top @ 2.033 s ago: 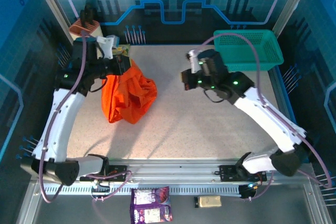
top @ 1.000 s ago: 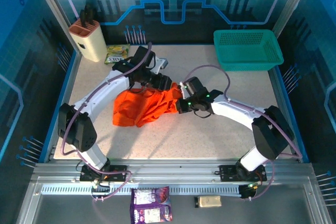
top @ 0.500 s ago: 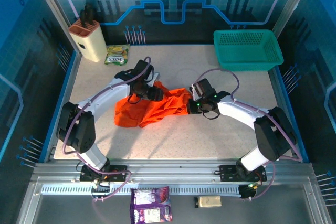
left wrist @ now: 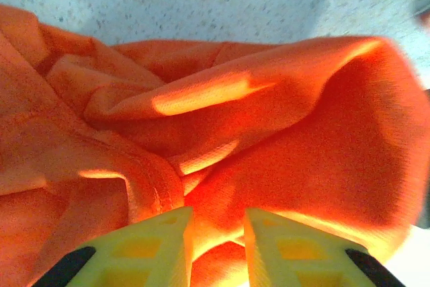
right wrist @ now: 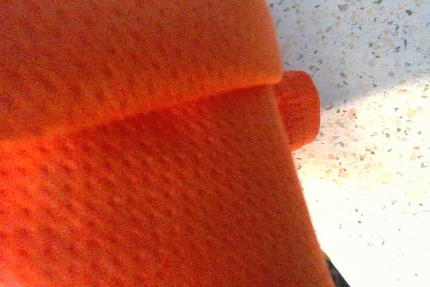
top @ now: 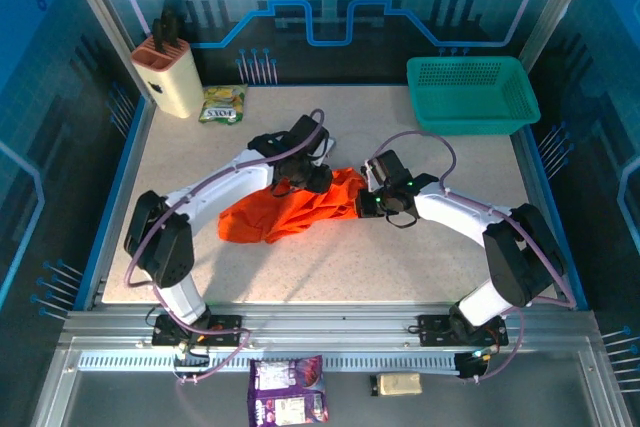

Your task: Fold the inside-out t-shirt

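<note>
Your shirt (top: pixel 285 212) lies crumpled near the middle of the table (top: pixel 430 257), stretched into a wrinkled band that runs from a looser heap on its left end up toward the two grippers at its right end. Your left gripper (top: pixel 318 182) is raised over the upper right part of the cloth, with its arm arching in from the left. In the left wrist view its yellow fingers (left wrist: pixel 158 250) stand close together with orange cloth seen through the narrow gap, lying below them, so it does not hold the shirt yet. Beyond the fingers the cloth bunches into thick, rounded folds, and bare speckled tabletop shows past them. Your right gripper (top: pixel 362 205) sits at the shirt's right tip, just beside the left one. Its fingers are closed on that tip. In the right wrist view the cloth hangs right up against the camera and hides the fingers, with a rolled hem sticking out to the right over the tabletop. A teal basket (top: pixel 470 97) stands at the far right corner, well apart from the shirt. A knife block (top: pixel 168 77) and a small packet (top: pixel 222 105) sit at the far left.
</note>
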{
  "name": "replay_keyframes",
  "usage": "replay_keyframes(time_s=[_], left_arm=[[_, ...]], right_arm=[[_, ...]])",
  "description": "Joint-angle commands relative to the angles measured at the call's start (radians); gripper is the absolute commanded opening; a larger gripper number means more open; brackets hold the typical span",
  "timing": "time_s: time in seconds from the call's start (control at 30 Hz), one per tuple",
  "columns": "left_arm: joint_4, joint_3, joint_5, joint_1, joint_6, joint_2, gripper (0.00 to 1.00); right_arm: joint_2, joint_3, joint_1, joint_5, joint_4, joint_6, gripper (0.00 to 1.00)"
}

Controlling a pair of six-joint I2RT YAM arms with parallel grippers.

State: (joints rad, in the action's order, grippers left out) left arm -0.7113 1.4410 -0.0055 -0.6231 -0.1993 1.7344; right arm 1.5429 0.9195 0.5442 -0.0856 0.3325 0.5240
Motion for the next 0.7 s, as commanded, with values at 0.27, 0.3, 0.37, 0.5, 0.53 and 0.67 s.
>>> replay_keyframes(time_s=[0.27,0.3,0.37,0.5,0.53,0.67], left_arm=[[-0.097,0.042,-0.219,0.002,0.07,0.145,0.42],[-0.096,0.044,-0.231,0.003,0.076,0.15,0.43],[-0.1,0.048,-0.25,0.003,0.081,0.16,0.44],[-0.106,0.058,-0.287,0.006,0.092,0.169,0.4],[-0.108,0.059,-0.293,0.008,0.095,0.169,0.38],[-0.101,0.048,-0.293,0.027,0.094,0.155,0.36]], right_arm=[[-0.019,-0.007,0.0,0.016,0.036,0.007,0.0],[-0.021,-0.01,0.0,0.015,0.035,0.007,0.0],[-0.025,-0.012,0.0,0.015,0.036,0.008,0.0],[-0.035,-0.016,0.0,0.021,0.04,0.008,0.0],[-0.036,-0.016,0.0,0.022,0.042,0.008,0.0],[-0.045,-0.017,0.0,0.028,0.048,0.007,0.0]])
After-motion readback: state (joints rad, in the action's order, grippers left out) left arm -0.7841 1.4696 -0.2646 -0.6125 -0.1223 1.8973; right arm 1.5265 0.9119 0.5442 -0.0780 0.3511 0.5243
